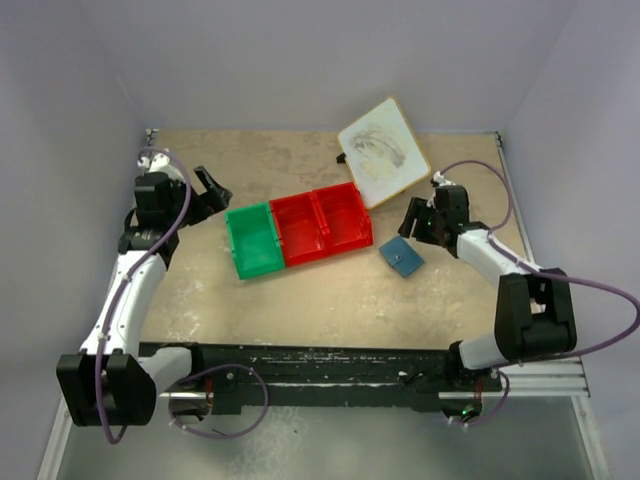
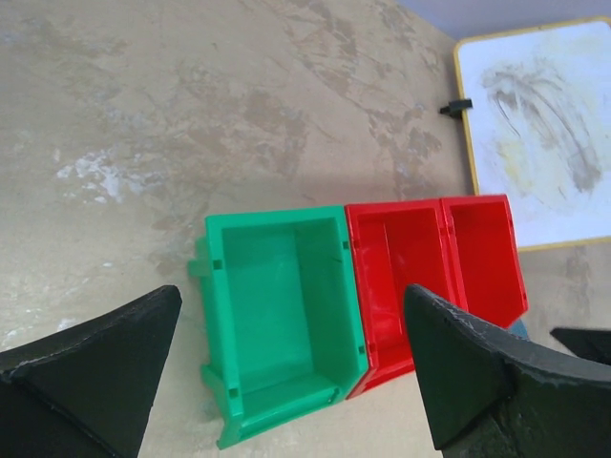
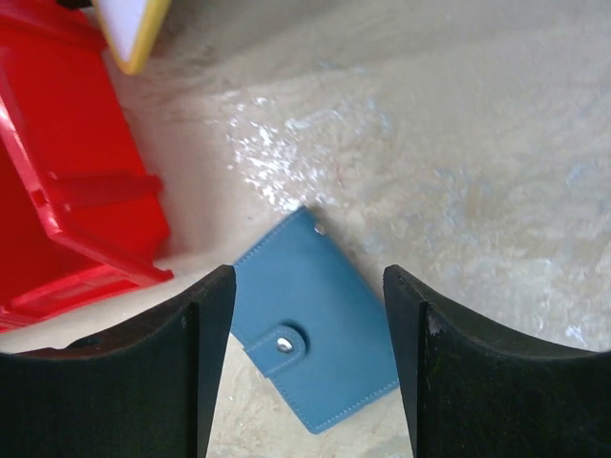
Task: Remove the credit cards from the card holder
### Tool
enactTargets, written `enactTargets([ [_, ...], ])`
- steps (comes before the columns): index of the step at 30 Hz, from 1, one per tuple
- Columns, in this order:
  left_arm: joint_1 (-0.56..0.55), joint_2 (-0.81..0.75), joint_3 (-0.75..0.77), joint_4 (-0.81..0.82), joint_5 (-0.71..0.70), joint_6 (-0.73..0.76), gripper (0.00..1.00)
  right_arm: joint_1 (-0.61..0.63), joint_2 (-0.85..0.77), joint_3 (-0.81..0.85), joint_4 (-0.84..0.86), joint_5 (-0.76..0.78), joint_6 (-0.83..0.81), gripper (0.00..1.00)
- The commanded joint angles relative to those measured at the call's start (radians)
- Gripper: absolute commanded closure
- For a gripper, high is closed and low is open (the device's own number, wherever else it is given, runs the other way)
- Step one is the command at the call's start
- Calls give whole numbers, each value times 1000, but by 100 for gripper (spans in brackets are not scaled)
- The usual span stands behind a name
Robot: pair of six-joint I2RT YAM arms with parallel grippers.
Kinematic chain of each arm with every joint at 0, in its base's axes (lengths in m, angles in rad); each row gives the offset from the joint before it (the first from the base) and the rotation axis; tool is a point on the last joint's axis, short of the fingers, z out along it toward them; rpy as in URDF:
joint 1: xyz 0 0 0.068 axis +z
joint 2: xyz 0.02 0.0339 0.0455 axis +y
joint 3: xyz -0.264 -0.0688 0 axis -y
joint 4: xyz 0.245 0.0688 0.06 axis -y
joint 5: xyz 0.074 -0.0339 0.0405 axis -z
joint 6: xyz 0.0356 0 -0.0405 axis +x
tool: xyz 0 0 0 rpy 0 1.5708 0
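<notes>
Scene: two arms at a tan desk (image 1: 330,300), with a green bin (image 2: 218,324) and red bins (image 3: 67,186) at its middle and a white board (image 1: 384,152) at the far right.
Wallet: the blue wallet (image 3: 310,320) lies flat on the desk just right of the red bins. It is folded shut, with its snap tab (image 3: 279,343) fastened.
Cards: none in sight, so presumably all are inside the closed wallet.
Right fingers: the right fingers (image 1: 415,222) hang over the wallet, parted roughly to its width and holding nothing.
Left fingers: the left fingers (image 1: 212,190) are spread wide and empty, close by the green bin's back left corner and well apart from the wallet.
Step in hand: the job looks barely begun, and the wallet must be opened first.
Doing it well: come down square to the wallet's tilted edges. One finger should catch the tab's free end, so the snap can be peeled up instead of the whole wallet being squeezed.
Helping arm: the left arm would do well to come across and pin the wallet's body.
Risk: a thin, flat wallet is likely to slide on the smooth desk, or to lift whole when the tab is pulled.
</notes>
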Motion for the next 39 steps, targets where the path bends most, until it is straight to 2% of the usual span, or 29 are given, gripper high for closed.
enactTargets([
  [1,-46,-26,16,11,113,69,3,0,71,58,-8,-51,-53,35],
  [6,-120,-69,-37,-7,218,88,0,5,110,-31,39,-102,-5,39],
  [10,-171,-140,-182,94,314,-34,1,18,-11,-166,42,-97,50,42],
  [13,-256,-193,-250,107,309,-71,1,35,-127,-260,89,-206,113,47],
  [18,-425,-181,-254,116,238,-96,7,64,-269,-296,56,-195,167,50],
  [24,-732,-18,-166,138,-39,-90,11,68,-289,-297,49,-198,177,50],
  [26,-823,74,-129,144,-150,-114,12,68,-275,-280,7,-115,187,47],
  [28,-895,170,-78,166,-215,-125,12,68,-256,-280,2,-51,209,48],
  [30,-968,261,-3,157,-256,-127,13,68,-233,-291,47,-105,214,50],
  [33,-1042,366,82,156,-292,-118,15,68,-197,-309,105,-214,216,58],
  [39,-1066,470,101,188,-314,-159,20,74,-137,-336,125,-289,159,61],
])
